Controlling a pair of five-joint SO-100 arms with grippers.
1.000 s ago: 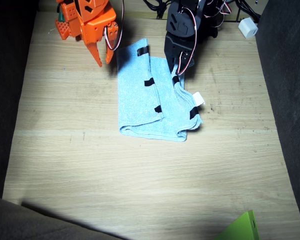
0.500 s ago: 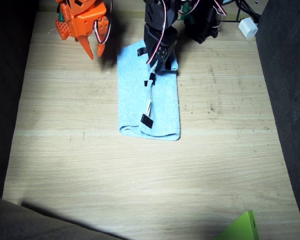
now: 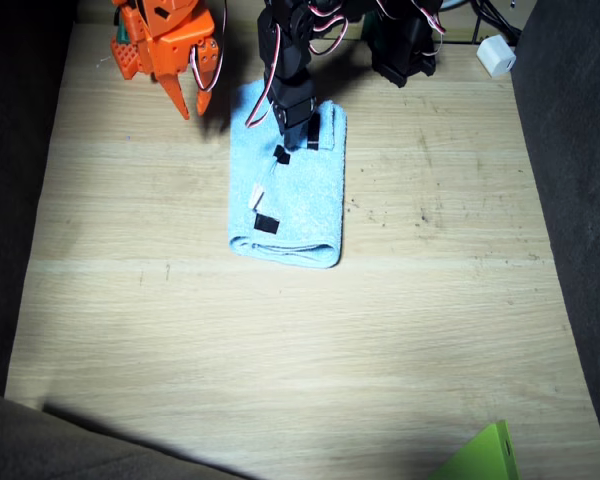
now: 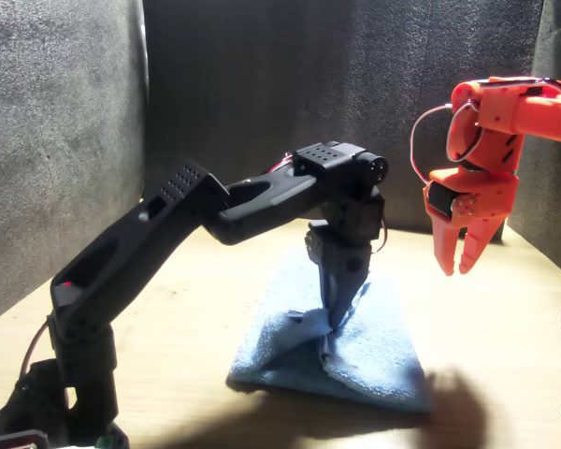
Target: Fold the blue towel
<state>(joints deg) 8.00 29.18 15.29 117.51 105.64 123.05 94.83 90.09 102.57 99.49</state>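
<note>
- Blue towel [image 3: 300, 195]: folded lengthwise, flat on table [image 3: 280, 350], mid-far area.
- Handling, judged: soft, light, limp terry; sags and bunches; best pinched at a corner or taped edge.
- Left gripper [image 3: 293, 128]: black, clamped on a raised towel fold.
- Right gripper [image 3: 188, 96]: orange, hanging clear beside the towel, fingers slightly apart, empty.

The blue towel [image 3: 298, 195] is a light sky-blue with small black marks and a white tag, lying near the far edge of the pale, wood-grained table [image 3: 280, 350], the left arm [image 3: 290, 60] black (red and white wires), the right arm [image 3: 165, 45] bright orange.
</note>
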